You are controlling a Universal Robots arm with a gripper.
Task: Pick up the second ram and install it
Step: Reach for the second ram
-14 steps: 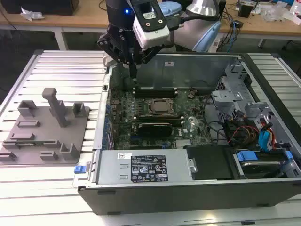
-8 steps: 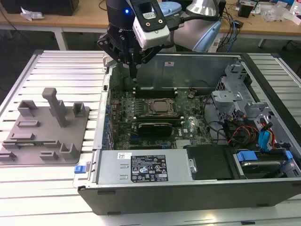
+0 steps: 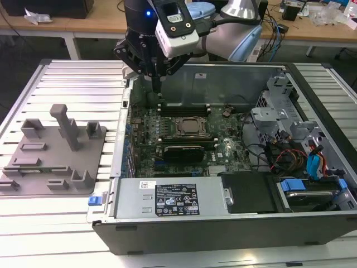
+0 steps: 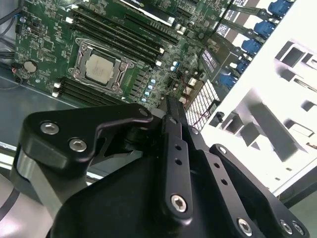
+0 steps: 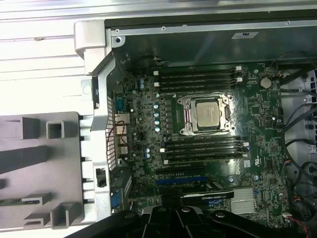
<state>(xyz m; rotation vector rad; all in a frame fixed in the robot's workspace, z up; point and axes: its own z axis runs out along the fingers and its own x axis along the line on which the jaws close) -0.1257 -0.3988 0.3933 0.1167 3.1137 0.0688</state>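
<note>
Gripper [image 3: 158, 89] hangs over the open computer case [image 3: 223, 237], at the exterior view's left end of the memory slots [image 3: 184, 108] beyond the processor socket [image 3: 189, 127]. Contact with the motherboard [image 3: 228, 148] cannot be confirmed.

In the second wrist view the fingers [image 4: 171, 124] are drawn together with no gap visible and nothing seen between them.

A thin, dark, green-tinged strip, taken to be the second ram [image 3: 42, 168], stands on edge in the grey fixture [image 3: 33, 177] on the slatted table [image 3: 72, 78], well apart from the gripper; identification is uncertain.

A black ribbed card [image 3: 179, 151] sits on the near side of the socket
</note>
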